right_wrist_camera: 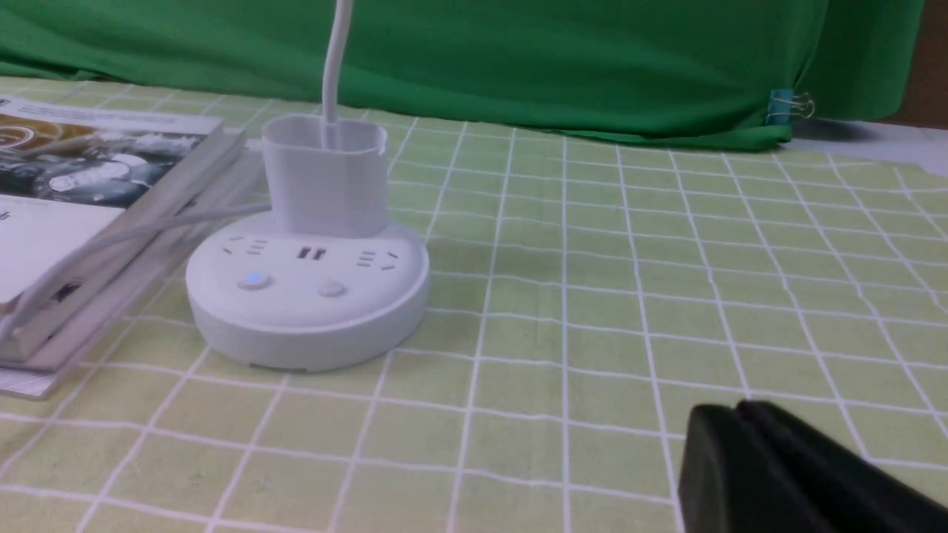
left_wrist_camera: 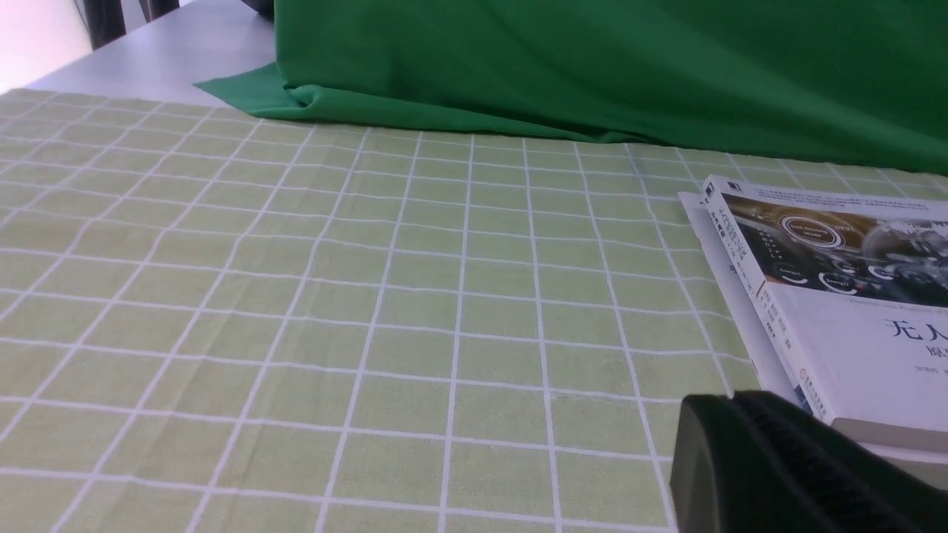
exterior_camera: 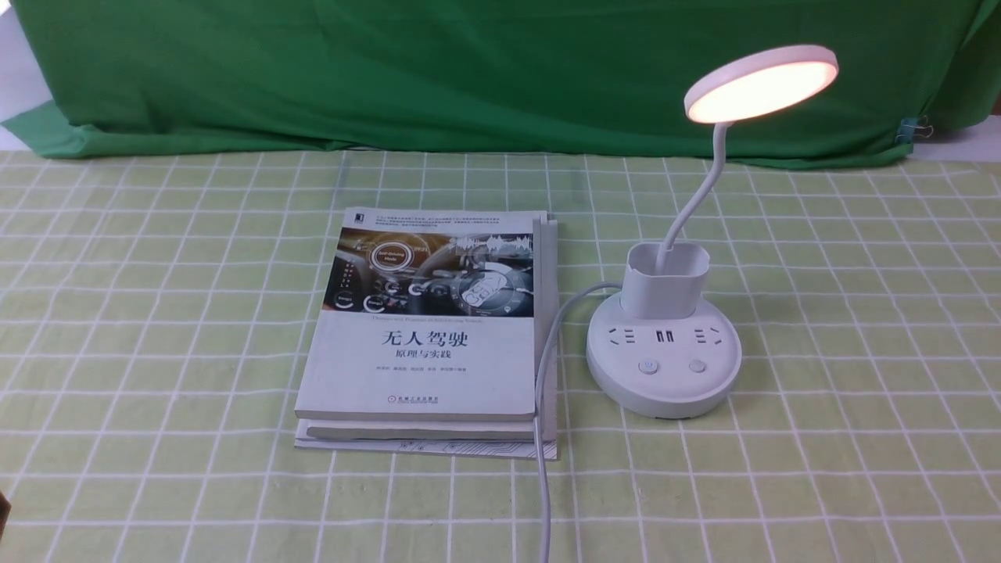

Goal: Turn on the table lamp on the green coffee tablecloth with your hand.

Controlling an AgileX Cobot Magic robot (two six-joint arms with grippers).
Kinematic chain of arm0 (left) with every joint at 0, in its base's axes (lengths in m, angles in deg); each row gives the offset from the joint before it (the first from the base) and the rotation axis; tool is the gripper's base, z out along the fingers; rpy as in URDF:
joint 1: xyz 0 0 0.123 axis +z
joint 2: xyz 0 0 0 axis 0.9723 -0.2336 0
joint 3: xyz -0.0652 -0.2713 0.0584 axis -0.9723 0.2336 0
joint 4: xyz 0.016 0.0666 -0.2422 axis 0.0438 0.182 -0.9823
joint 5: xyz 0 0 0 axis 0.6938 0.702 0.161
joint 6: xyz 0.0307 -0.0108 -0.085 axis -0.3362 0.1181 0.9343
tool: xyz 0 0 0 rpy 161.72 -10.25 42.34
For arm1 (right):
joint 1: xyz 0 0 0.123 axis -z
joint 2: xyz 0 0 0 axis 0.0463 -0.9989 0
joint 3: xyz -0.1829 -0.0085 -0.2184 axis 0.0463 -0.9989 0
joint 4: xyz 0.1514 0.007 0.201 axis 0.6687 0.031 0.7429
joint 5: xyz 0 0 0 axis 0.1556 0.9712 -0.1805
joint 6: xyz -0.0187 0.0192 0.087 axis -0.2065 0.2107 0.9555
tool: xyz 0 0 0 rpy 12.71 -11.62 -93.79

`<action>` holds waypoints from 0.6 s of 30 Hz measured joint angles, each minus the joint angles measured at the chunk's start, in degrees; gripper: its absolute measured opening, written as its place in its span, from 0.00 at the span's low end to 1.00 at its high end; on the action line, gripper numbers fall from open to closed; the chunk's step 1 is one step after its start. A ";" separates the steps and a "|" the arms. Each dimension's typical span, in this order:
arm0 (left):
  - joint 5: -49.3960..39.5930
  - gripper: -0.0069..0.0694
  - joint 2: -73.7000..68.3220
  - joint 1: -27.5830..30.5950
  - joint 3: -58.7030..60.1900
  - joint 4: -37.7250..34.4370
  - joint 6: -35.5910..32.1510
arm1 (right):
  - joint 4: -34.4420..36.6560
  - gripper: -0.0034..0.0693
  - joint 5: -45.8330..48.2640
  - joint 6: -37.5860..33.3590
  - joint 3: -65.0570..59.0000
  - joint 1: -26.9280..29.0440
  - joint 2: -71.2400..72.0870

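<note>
Seeing the white, disc-headed gooseneck lamp [exterior_camera: 666, 293] glowing on the pale-green gridded cloth [exterior_camera: 844, 391], at three o'clock from the stacked paper books [exterior_camera: 422, 367]; probably needing no further press, so keeping the black left end effector [left_wrist_camera: 733, 406] and black right end effector [right_wrist_camera: 739, 414] closed, empty, clear.

Table lamp [exterior_camera: 663, 356] right of stacked books [exterior_camera: 426, 328]

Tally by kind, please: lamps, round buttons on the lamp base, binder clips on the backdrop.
Table lamp: 1
Round buttons on its base: 2
Binder clip on the dark green backdrop cloth: 1
Total: 4
</note>
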 joint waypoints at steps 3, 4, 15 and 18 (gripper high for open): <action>0.00 0.09 0.00 0.00 0.00 0.00 0.00 | 0.00 0.12 -0.06 0.00 0.00 0.00 0.00; 0.00 0.09 0.00 0.00 0.00 0.00 0.00 | 0.00 0.12 -0.06 0.00 0.00 0.00 0.00; 0.00 0.09 0.00 0.00 0.00 0.00 0.00 | 0.00 0.17 -0.06 0.00 0.00 0.00 0.00; 0.00 0.09 0.00 0.00 0.00 0.00 0.00 | 0.00 0.18 -0.06 0.00 0.00 0.00 0.00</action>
